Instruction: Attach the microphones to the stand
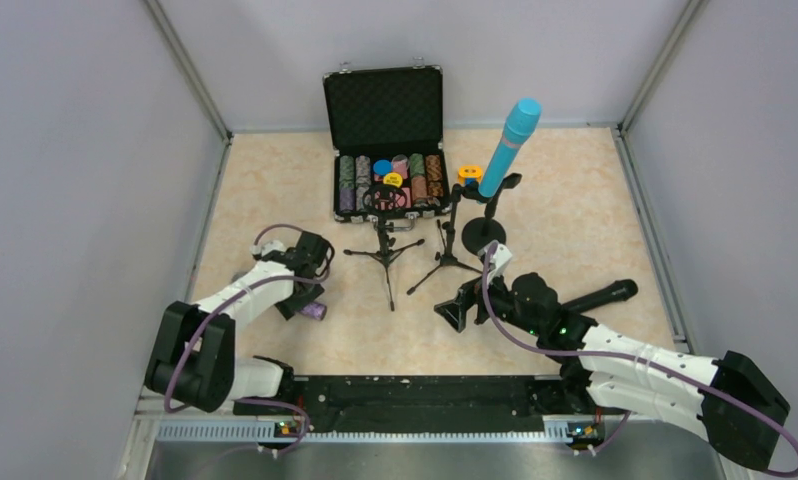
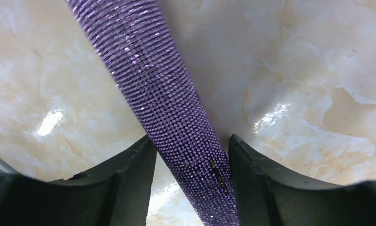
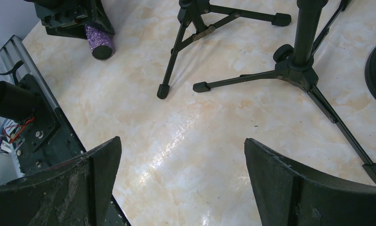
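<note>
Purple microphone [image 2: 176,117], glittery, lies on the table [image 1: 595,230] between my left gripper [image 1: 310,290] fingers, which are closing; cyan microphone [image 1: 510,145] stands in its stand [image 1: 485,225]; my right gripper [image 3: 181,188] hovers low, jaws apart.

Lab test cell; grey partition walls [image 1: 65,150]; marble-patterned tabletop [image 1: 575,230]
</note>
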{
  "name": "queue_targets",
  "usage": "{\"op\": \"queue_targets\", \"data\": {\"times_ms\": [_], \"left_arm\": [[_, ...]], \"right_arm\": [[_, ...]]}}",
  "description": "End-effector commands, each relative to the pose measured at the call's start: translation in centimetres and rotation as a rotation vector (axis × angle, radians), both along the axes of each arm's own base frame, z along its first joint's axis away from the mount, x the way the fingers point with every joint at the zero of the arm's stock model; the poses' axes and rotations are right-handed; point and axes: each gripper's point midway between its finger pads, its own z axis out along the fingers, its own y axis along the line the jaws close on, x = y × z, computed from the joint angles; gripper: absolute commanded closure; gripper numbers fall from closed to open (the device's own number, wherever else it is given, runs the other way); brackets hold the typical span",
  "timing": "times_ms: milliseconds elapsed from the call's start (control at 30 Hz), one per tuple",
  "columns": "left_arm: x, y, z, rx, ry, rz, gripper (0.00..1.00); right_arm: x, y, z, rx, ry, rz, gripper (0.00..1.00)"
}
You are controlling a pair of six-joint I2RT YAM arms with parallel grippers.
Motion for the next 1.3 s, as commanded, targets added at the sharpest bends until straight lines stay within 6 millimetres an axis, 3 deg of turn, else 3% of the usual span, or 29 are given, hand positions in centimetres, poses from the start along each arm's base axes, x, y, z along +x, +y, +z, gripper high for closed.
{"op": "queue_targets", "data": {"times_ms": [0,100,167,233,567,733,833,867,900,967,1167,1267], "left_arm": [[1.0,-1.0,-0.6,-0.055,-0.036,-0.04,0.46],[1.4,-1.6,-0.6,-0.083,-0.054,-0.081,0.71],[1.8,-2.5,-0.6,-0.121,-0.067,-0.127,0.93],[2.1,-3.8,-0.5,-0.174,-0.065,-0.183,1.0],[3.4,-8.8,0.1,-0.281,-0.105,-0.42,1.0],[2.9,-9.4,-0.1,-0.255,-0.092,-0.457,1.0],[2.5,-9.2,-0.4,-0.229,-0.073,-0.464,0.91],[2.4,-9.3,-0.5,-0.226,-0.07,-0.471,0.8],[2.3,-9.3,-0.5,-0.222,-0.072,-0.474,0.61],[2.3,-9.3,-0.4,-0.222,-0.084,-0.481,0.43],[3.2,-9.4,1.5,-0.226,-0.188,-0.505,0.19],[3.9,-9.1,2.4,-0.213,-0.22,-0.5,0.14]], "right_arm": [[0.6,0.3,1.2,0.028,-0.026,-0.005,0.01],[0.6,0.3,1.2,0.028,-0.027,-0.007,0.01],[0.6,0.3,1.2,0.031,-0.027,-0.006,0.01],[0.6,0.4,1.2,0.032,-0.023,-0.004,0.01],[0.6,0.3,1.2,0.035,-0.021,-0.007,0.01],[0.6,0.5,1.1,0.037,-0.017,-0.006,0.01],[0.7,0.6,1.2,0.039,-0.017,-0.004,0.01],[0.7,0.6,1.2,0.039,-0.016,-0.003,0.01],[0.7,0.7,1.2,0.039,-0.016,-0.003,0.01],[0.7,0.7,1.2,0.037,-0.015,-0.002,0.01],[0.8,0.7,1.6,0.039,-0.019,-0.006,0.01],[0.8,0.6,1.6,0.039,-0.022,-0.008,0.01]]}}
